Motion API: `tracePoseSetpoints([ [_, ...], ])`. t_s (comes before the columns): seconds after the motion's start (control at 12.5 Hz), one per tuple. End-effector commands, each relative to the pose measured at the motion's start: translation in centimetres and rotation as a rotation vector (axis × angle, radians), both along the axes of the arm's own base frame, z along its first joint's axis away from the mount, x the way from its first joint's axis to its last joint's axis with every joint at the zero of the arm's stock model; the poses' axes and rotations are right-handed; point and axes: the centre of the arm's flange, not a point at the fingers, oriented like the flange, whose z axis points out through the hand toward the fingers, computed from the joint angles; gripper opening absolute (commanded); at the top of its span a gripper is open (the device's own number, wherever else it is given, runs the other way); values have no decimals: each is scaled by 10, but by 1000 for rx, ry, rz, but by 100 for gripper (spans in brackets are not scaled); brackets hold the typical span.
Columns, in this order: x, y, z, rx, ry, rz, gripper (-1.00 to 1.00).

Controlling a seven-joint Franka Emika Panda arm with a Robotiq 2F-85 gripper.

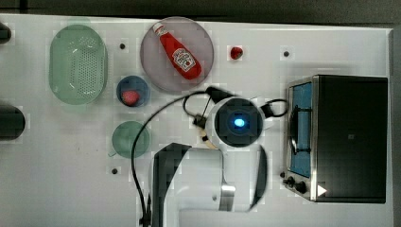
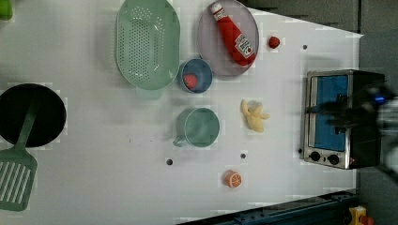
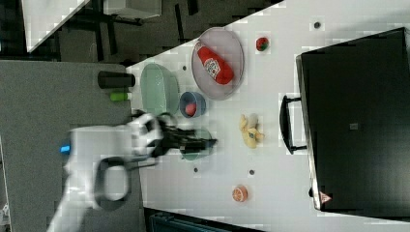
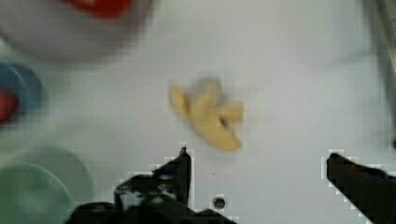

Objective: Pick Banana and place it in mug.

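With open white bench [image 2: 94, 164] around it, the banana [image 2: 254, 116] lies between the mug [image 2: 199, 127] and the toaster oven [image 2: 335, 117], just ahead of the released, wide-spread end effector [image 4: 257, 161].

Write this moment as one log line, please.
phase: approach | fingers: open, above table | banana: on table, ungrasped | mug: empty, beside banana
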Motion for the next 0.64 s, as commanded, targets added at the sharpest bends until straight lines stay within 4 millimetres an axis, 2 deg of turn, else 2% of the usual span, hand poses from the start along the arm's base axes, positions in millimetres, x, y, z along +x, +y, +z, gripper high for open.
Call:
tracePoseSetpoints([
  [0.08, -13, 9, -56, 46, 30, 468, 100],
  [0.32, -12, 10, -121, 67, 32, 724, 100],
  [0.64, -6, 13, -181, 44, -25, 753, 100],
])
